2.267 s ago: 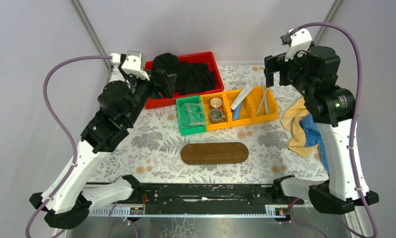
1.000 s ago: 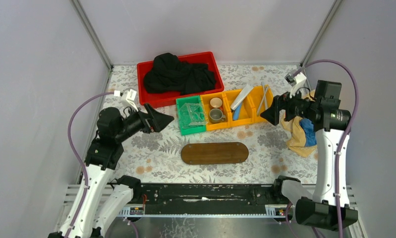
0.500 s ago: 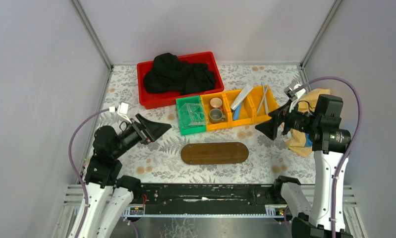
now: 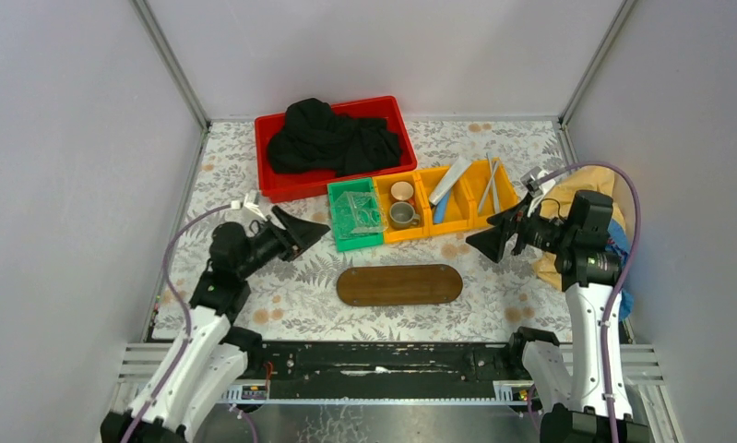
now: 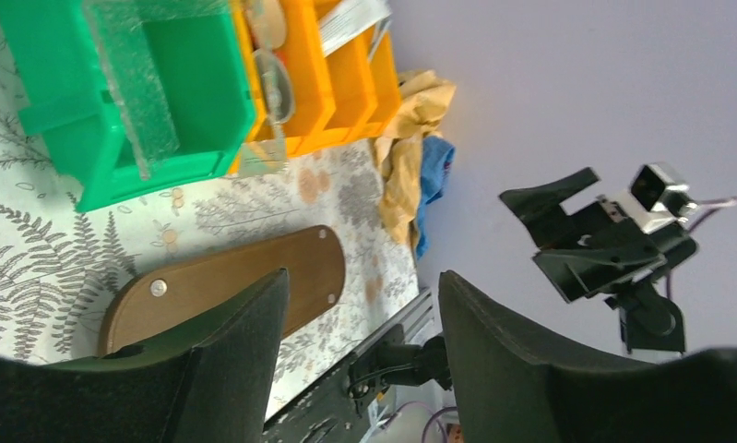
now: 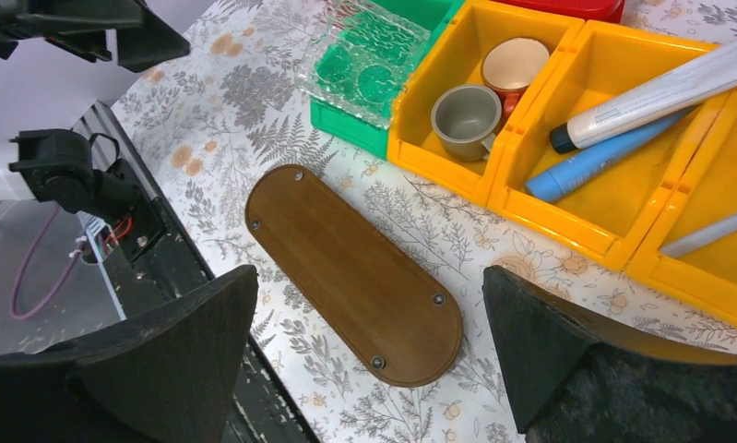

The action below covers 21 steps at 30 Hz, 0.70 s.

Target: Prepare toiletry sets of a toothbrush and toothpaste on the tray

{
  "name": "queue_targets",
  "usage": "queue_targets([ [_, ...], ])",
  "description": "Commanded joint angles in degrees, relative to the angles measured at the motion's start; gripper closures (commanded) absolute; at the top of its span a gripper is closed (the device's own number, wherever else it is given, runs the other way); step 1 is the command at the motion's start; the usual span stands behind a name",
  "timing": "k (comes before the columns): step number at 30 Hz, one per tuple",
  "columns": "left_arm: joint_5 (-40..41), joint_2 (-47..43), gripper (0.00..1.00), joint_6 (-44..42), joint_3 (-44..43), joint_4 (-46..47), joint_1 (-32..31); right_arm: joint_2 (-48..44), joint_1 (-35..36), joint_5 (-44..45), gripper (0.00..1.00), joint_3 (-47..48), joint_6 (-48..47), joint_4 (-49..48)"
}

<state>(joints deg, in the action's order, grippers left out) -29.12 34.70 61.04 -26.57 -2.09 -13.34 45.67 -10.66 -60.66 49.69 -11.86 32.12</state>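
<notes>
The tray (image 4: 399, 284), a dark-brown oval board, lies bare on the patterned table; it also shows in the left wrist view as the tray (image 5: 226, 286) and in the right wrist view as the tray (image 6: 355, 277). A silvery-white toothpaste (image 4: 450, 178) and a blue toothpaste (image 6: 604, 157) lie in a yellow bin. Two thin pale toothbrushes (image 4: 490, 185) lie in the bin to its right. My left gripper (image 4: 314, 231) hovers left of the green bin, open and empty. My right gripper (image 4: 480, 245) hangs by the yellow bins' right end, open and empty, pointing toward the tray.
At the back stands a red bin (image 4: 335, 138) full of black cloth. A green bin (image 4: 346, 242) holds a clear ribbed box, and the yellow bin beside it holds two cups (image 4: 402, 205). A yellow and blue cloth (image 4: 551, 269) lies under the right arm.
Both arms have come down and swung inward toward the bins and tray. The left gripper's jaws have narrowed somewhat; the right's stay wide.
</notes>
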Motion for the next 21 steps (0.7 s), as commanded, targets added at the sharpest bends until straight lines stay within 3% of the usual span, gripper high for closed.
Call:
queue_targets([
  [1,3.13,9.01,0.35,-1.94,0.13,13.17,-3.93,-0.85,-0.18,-0.19,0.01,-3.75,2.92,-11.16],
  [6,20.54,17.52,0.35,-8.72,-6.35,7.93,-14.45,0.58,-0.19,0.28,0.01,-5.81,2.08,-14.39],
  [11,32.25,24.18,0.35,-10.58,-9.09,7.95,-16.30,1.16,-0.20,0.24,0.01,-6.80,0.73,-15.04],
  [16,35.43,31.79,0.35,-12.60,-13.49,8.29,-16.27,-1.63,-0.24,0.80,0.01,-6.98,-0.20,-13.36],
  [21,31.47,38.01,0.41,-11.99,-16.03,12.70,-16.28,-4.32,-0.24,-0.43,0.01,-8.38,0.91,-14.72],
])
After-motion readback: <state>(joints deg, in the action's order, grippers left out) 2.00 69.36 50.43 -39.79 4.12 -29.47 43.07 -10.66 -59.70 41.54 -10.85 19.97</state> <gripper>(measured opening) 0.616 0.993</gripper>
